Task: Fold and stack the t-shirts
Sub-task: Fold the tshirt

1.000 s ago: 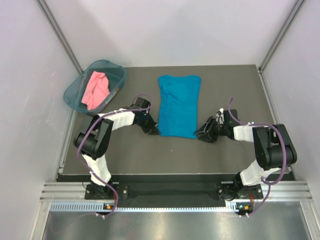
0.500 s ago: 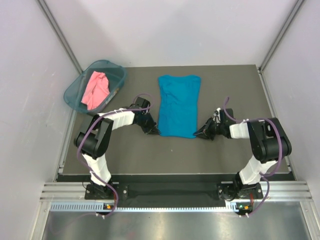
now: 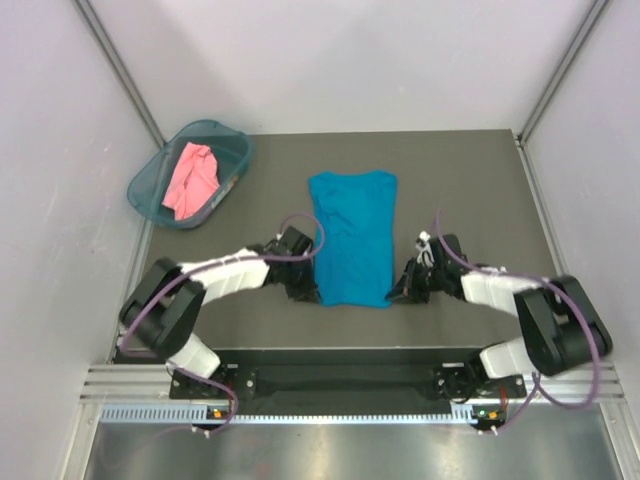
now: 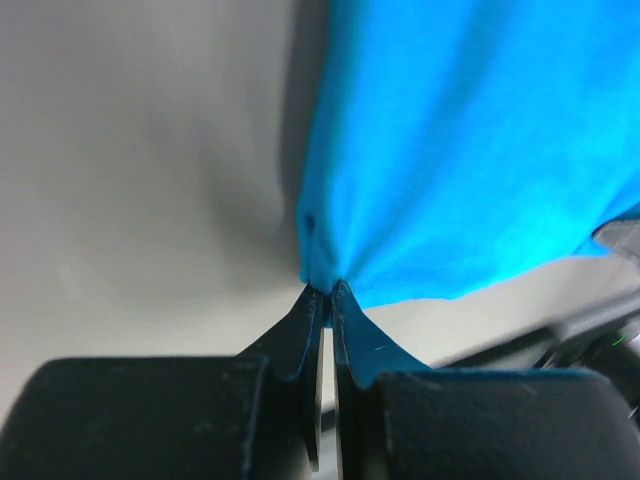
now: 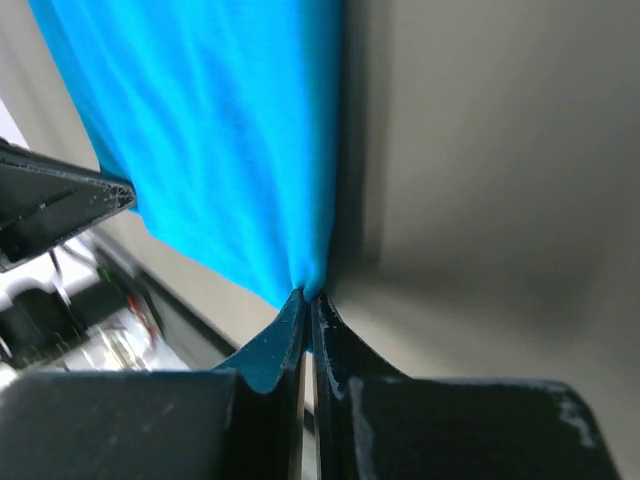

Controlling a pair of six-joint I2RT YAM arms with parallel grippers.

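1. Top external view: no readable text, label, brand, number or sign.
2. Left wrist view: nothing legible either.
3. Right wrist view: nothing legible either.
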